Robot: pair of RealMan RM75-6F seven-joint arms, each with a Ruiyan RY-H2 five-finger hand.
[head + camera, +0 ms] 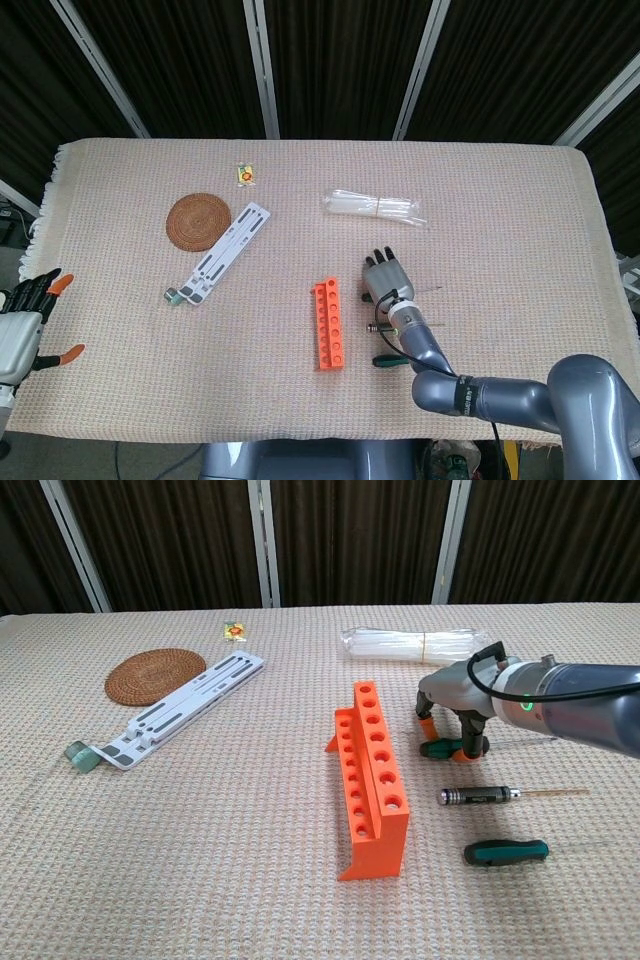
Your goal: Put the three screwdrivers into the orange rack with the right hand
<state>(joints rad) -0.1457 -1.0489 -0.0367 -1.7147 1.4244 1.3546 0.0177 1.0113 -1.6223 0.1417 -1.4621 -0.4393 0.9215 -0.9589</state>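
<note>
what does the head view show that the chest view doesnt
Only the head view shows the left hand, over the table's left edge and holding nothing.

Only the chest view shows all three screwdrivers apart: a green one under the right hand, a black one and another green one nearer the camera.

Both show the orange rack, the coaster, the white bracket and the clear bundle.

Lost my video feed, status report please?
Right hand down on farthest green-handled screwdriver, fingers around handle, not lifted. Left hand idle, open. Orange rack empty, path clear.
</note>
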